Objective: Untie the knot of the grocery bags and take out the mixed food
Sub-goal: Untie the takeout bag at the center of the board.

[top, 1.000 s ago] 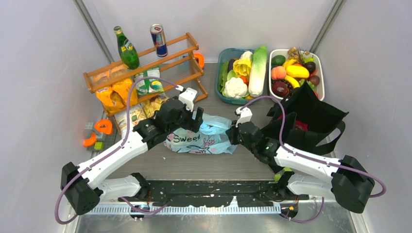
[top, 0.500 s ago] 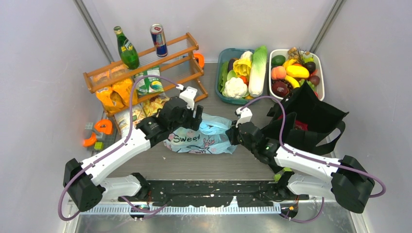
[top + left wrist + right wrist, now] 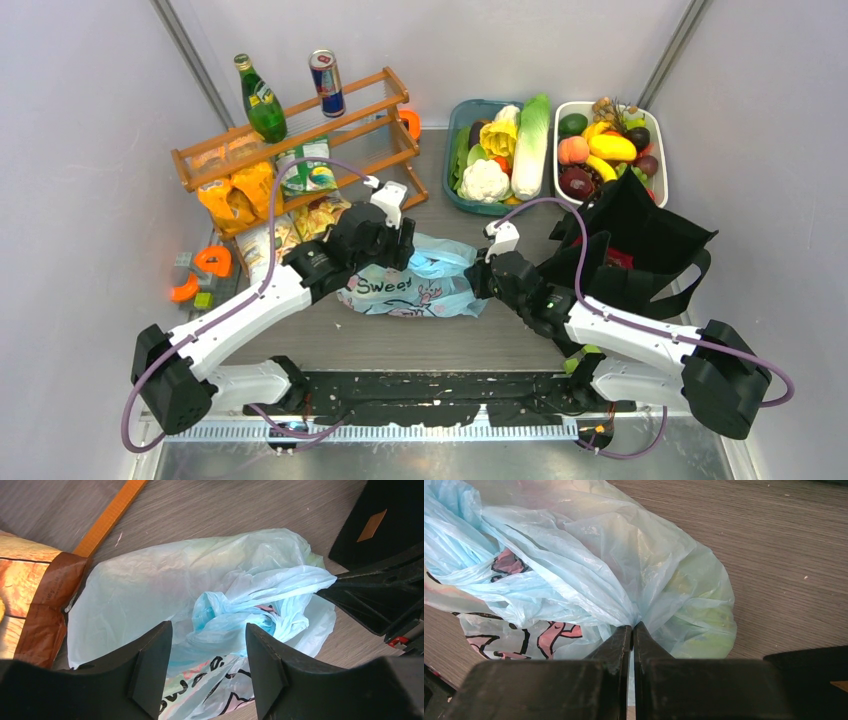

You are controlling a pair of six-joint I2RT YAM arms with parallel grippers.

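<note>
Both arms reach inward over the tabletop (image 3: 400,340) to the light-blue plastic bag (image 3: 410,288) lying between them. The left gripper (image 3: 207,630) hovers with its fingers half open and closing above the knot (image 3: 217,611) (a twisted bunch of the bag's own handles), while the right gripper (image 3: 632,629) is pinched tight on a fold of the bag's side, where something pale green shows through the film. The black tote (image 3: 640,250) slumps beside the right arm, and at the far edge a teal bin (image 3: 468,104) holds vegetables and a white bin (image 3: 661,175) holds fruit.
</note>
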